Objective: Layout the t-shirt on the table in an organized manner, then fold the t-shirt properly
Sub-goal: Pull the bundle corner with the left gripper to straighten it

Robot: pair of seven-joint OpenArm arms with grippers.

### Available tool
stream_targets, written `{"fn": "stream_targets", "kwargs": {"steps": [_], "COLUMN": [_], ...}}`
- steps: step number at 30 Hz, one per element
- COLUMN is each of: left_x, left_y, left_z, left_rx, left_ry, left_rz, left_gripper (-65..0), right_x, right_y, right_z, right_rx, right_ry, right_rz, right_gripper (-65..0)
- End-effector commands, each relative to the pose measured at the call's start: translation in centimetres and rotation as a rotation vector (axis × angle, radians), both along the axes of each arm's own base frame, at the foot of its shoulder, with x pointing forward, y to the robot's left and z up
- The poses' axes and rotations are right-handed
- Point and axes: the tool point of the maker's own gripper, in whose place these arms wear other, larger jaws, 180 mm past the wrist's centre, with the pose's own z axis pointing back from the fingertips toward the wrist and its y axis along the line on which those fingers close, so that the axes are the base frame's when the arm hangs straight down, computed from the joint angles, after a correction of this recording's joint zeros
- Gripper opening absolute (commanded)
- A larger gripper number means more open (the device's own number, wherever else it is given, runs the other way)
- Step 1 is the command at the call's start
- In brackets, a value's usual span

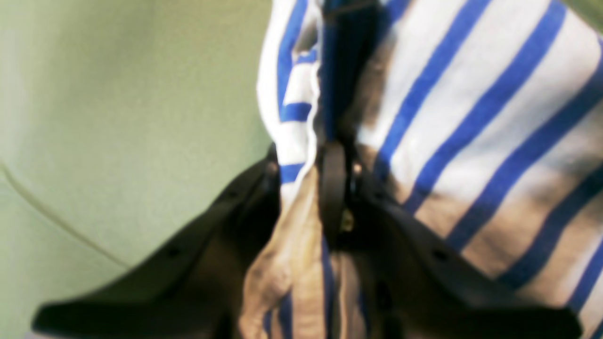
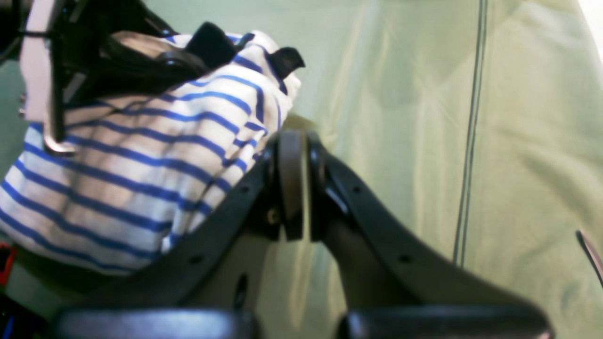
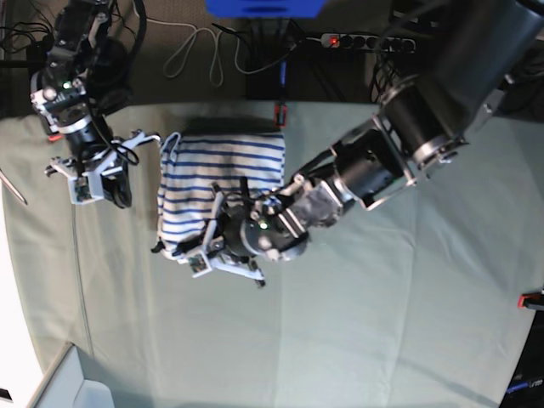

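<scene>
The white, blue-striped t-shirt [image 3: 223, 174] lies bunched and partly folded on the pale green table [image 3: 382, 323]. My left gripper [image 3: 208, 246] is at the shirt's near edge and is shut on a fold of it. In the left wrist view the cloth [image 1: 471, 117] is pinched between the fingers [image 1: 332, 188], with a dark blue strip [image 1: 346, 66] just above. My right gripper [image 3: 115, 194] is left of the shirt, apart from it. Its fingers [image 2: 292, 179] are pressed together with nothing between them, and the shirt [image 2: 132, 179] shows beside them.
A red clamp [image 3: 279, 113] sits at the table's far edge just behind the shirt, and another [image 3: 531, 299] at the right edge. A white bin [image 3: 72, 387] is at the near left corner. Cables and a power strip [image 3: 357, 40] lie beyond the table.
</scene>
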Motion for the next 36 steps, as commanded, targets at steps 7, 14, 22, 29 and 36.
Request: {"fn": "stream_targets", "kwargs": {"steps": [7, 14, 22, 29, 36], "left_x": [-0.2, 0.0, 0.4, 1.1, 5.1], "left_y": [-3.4, -3.2, -2.9, -2.9, -1.9], "left_z": [1.9, 1.8, 1.9, 2.7, 8.2], "left_rx": [-0.026, -0.016, -0.013, -0.039, -0.206], "left_ry": [-0.055, -0.056, -0.063, -0.075, -0.124], "left_rz": [-0.067, -0.065, -0.052, -0.035, 0.101], "left_gripper": [-64.9, -64.5, -55.0, -33.8, -33.7], "right_x": [0.5, 0.5, 0.4, 0.3, 0.1], "right_y": [0.1, 0.2, 0.3, 0.0, 0.0], "right_z": [1.3, 1.2, 1.1, 0.5, 0.9], "right_rx": [0.011, 0.012, 0.013, -0.008, -0.016], "right_ry": [-0.051, -0.049, -0.046, 0.01, 0.002], "right_rz": [0.013, 0.014, 0.014, 0.009, 0.011], "right_gripper": [-65.0, -65.0, -65.0, -65.0, -65.0]}}
